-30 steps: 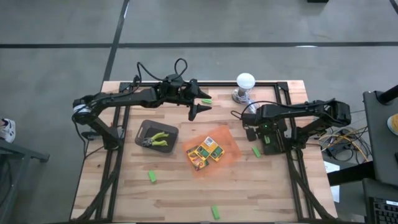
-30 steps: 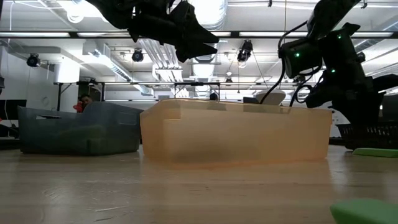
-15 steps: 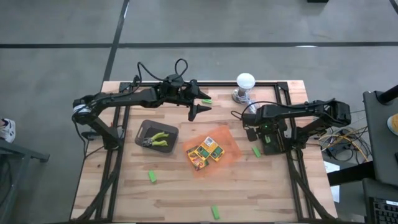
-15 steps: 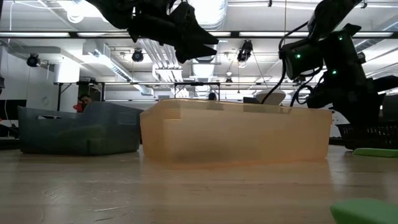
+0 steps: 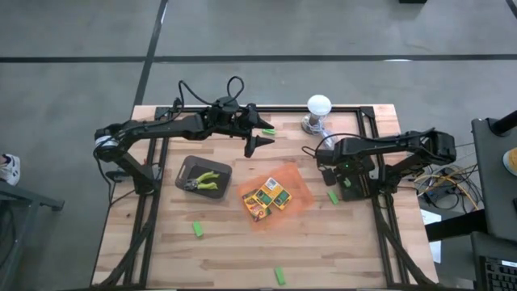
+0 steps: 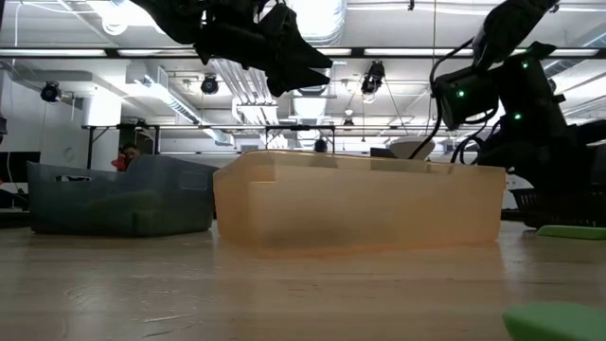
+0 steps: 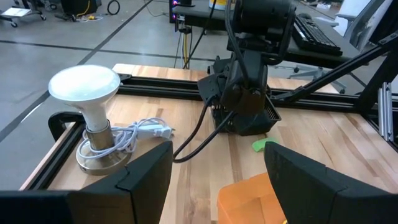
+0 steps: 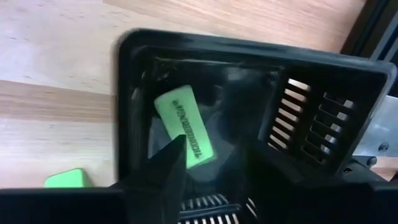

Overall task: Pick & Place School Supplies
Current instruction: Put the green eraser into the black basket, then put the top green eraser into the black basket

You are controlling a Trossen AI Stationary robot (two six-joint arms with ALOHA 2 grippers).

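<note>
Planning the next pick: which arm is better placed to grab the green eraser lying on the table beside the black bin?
Right. The right gripper hovers over the black bin, next to that green eraser. The left gripper hangs farther back, beyond the orange tray.

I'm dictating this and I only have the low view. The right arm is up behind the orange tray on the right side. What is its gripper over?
Observer: The right gripper hangs open over a black slotted bin. One green piece lies inside the bin.
Operator: What's in the orange tray?
Observer: From above, crayon boxes lie in the orange tray.
Operator: And in the gray tray?
Observer: Plier-like tools with yellow-green handles lie in the gray tray.
</note>
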